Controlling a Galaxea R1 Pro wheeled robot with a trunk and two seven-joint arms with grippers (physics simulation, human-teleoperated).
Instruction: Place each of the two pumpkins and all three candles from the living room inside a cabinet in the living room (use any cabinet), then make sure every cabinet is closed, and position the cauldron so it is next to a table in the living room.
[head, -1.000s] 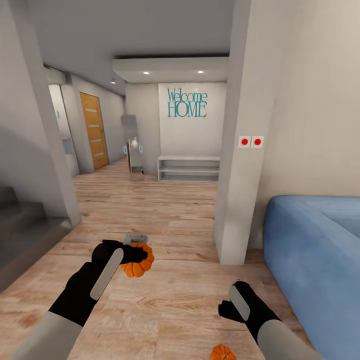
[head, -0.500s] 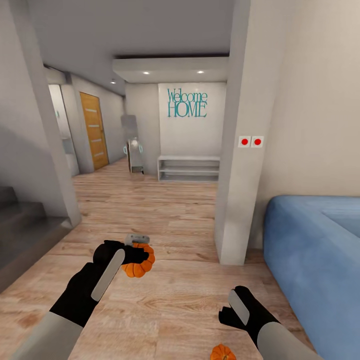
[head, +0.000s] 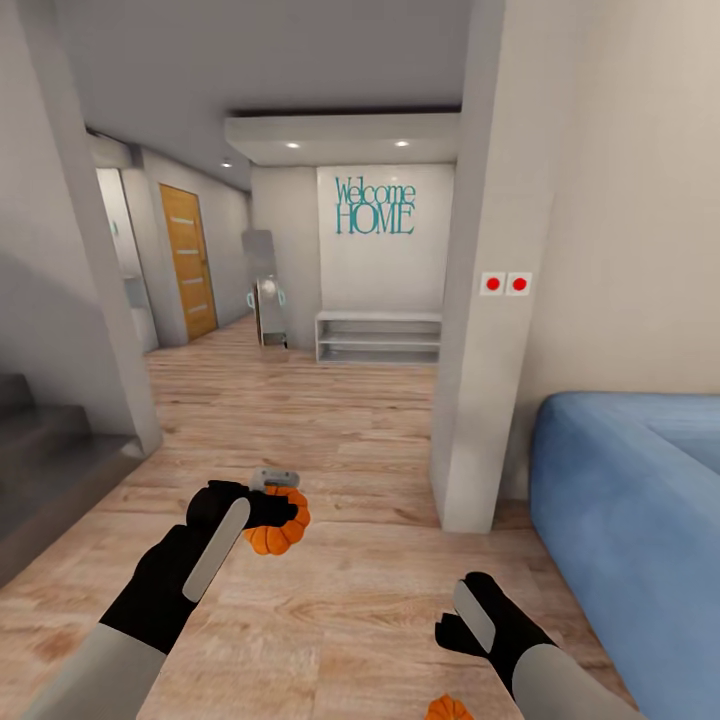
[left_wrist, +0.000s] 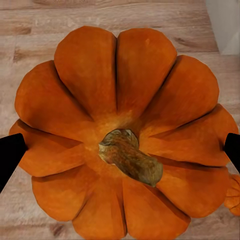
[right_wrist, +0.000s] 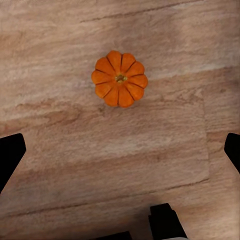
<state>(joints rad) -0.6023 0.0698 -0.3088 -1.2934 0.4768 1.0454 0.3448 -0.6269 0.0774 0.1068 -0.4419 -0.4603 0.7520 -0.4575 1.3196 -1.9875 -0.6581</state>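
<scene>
My left gripper is shut on an orange ribbed pumpkin and holds it above the wood floor. In the left wrist view this pumpkin sits stem-up between the two black fingertips. A second pumpkin lies on the floor at the lower edge of the head view, just below my right gripper. The right wrist view has that pumpkin lying alone on the planks, ahead of the right gripper, which is open and holds nothing.
A blue sofa fills the right side. A white pillar stands beside it. Grey stairs rise at the left. Down the hallway are a white open shelf unit and an orange door.
My right gripper has sunk a little lower and nearer to me. The whole view has shifted slightly, so the floor pumpkin sits closer to the lower edge. The left gripper keeps its hold.
</scene>
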